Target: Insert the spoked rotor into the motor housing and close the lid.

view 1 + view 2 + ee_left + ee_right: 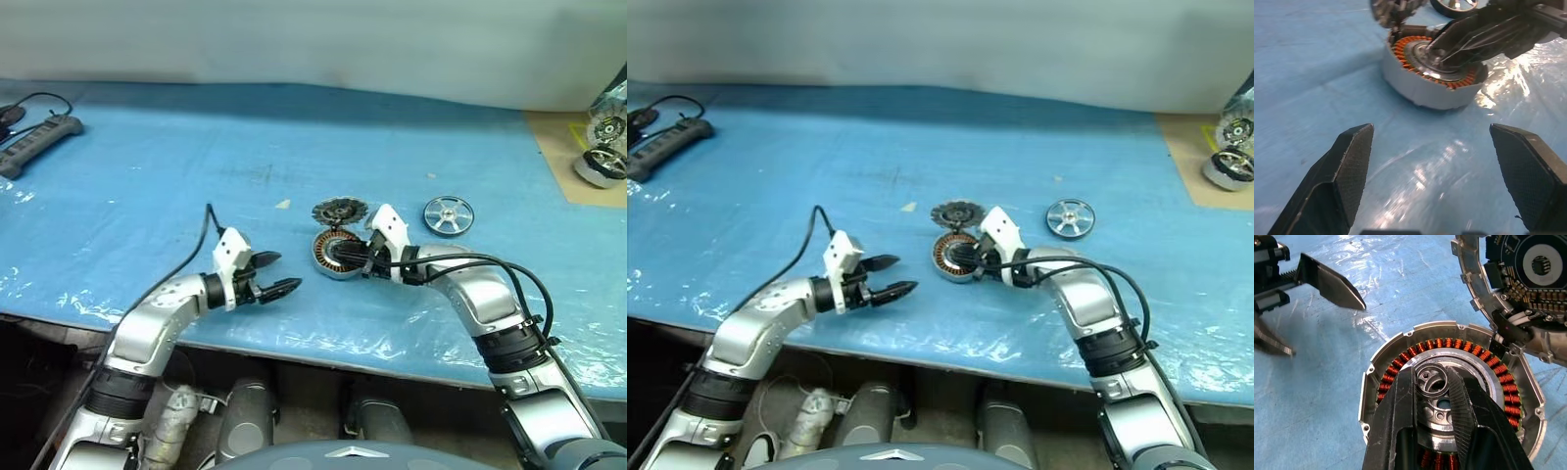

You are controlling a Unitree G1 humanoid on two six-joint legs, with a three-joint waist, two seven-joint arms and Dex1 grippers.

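Observation:
The motor housing (331,257), a silver cup ringed with copper windings, lies on the blue table (147,196). The lid (338,210) leans at its far rim, toothed face showing (1528,274). The spoked rotor (449,214) lies flat to the right, apart from both. My right gripper (1432,374) reaches over the housing's silver centre, its fingers nearly together on a small thin metal ring (1426,390) at the hub. My left gripper (279,274) hovers wide open and empty to the left of the housing (1430,73).
A power strip (44,137) with its cable lies at the far left. Black-rimmed motor units (600,166) stand on a brown board at the far right. A small pale scrap (283,205) lies left of the lid. The table's front edge runs just below both arms.

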